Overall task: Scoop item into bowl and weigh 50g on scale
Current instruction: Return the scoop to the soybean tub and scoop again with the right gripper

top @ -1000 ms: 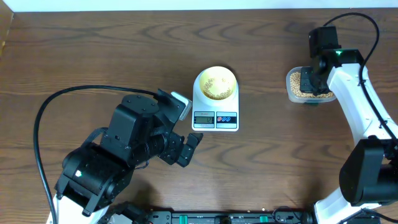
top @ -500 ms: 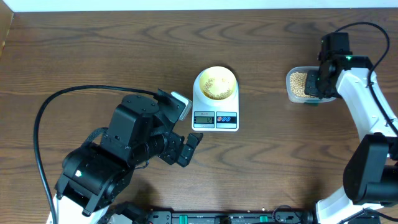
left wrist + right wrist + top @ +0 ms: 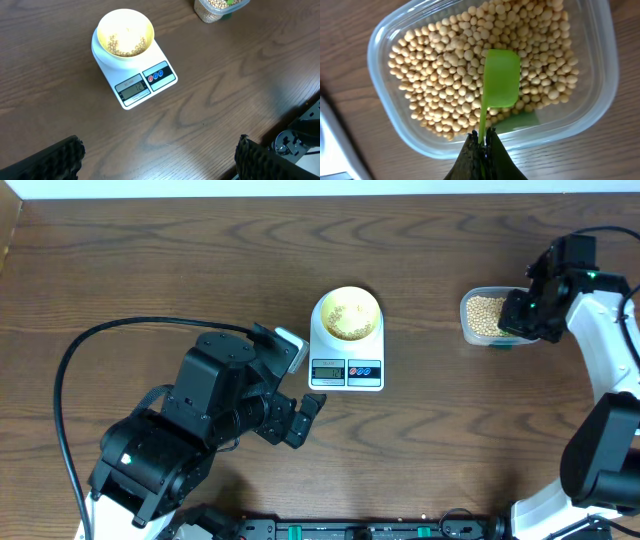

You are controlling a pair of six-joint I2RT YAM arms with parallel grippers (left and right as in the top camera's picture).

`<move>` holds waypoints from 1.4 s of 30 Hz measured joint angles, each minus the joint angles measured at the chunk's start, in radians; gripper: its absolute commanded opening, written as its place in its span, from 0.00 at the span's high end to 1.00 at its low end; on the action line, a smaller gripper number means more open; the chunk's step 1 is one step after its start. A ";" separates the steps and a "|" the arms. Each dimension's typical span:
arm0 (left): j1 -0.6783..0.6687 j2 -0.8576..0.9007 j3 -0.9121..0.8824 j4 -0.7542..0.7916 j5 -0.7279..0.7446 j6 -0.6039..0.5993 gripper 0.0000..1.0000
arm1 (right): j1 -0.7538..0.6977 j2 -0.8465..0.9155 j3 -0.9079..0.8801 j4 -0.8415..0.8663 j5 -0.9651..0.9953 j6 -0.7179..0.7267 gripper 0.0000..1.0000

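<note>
The pale yellow bowl (image 3: 347, 314) (image 3: 125, 35) stands on the white scale (image 3: 346, 372) (image 3: 150, 82) and holds a shallow layer of tan beans (image 3: 126, 44). More beans (image 3: 455, 65) (image 3: 484, 311) fill a clear plastic container (image 3: 600, 75) at the right. My right gripper (image 3: 483, 137) (image 3: 522, 314) is shut on the thin handle of a green scoop (image 3: 501, 77), whose cup lies bottom up on the beans. My left gripper (image 3: 160, 160) (image 3: 303, 417) hangs open over bare table in front of the scale, nothing between its fingers (image 3: 55, 160).
A green patch (image 3: 522, 120) shows under the container's near end. The left arm's black cable (image 3: 70, 370) loops over the table's left half. The table's near edge and the robot base (image 3: 300, 135) show at the lower right of the left wrist view.
My right gripper has turned and sunk a little over the container, uncovering more of the beans in the overhead view. The left arm has not moved.
</note>
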 measured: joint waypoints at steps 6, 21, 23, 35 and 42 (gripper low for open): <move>0.000 0.000 0.000 0.000 0.000 0.000 0.01 | -0.060 0.024 0.000 0.000 -0.117 0.000 0.99; 0.000 0.000 0.000 0.000 0.000 0.000 0.01 | -0.225 0.115 0.000 -0.009 -0.467 -0.064 0.99; 0.000 0.000 0.000 0.000 0.000 0.000 0.01 | -0.234 0.122 0.000 -0.010 -0.503 -0.072 0.99; 0.000 0.000 0.000 0.000 0.000 0.000 0.01 | -0.256 0.125 -0.002 -0.033 -0.666 -0.124 0.99; 0.000 0.000 0.000 0.000 0.000 0.000 0.01 | -0.308 0.125 -0.002 -0.036 -0.725 -0.162 0.99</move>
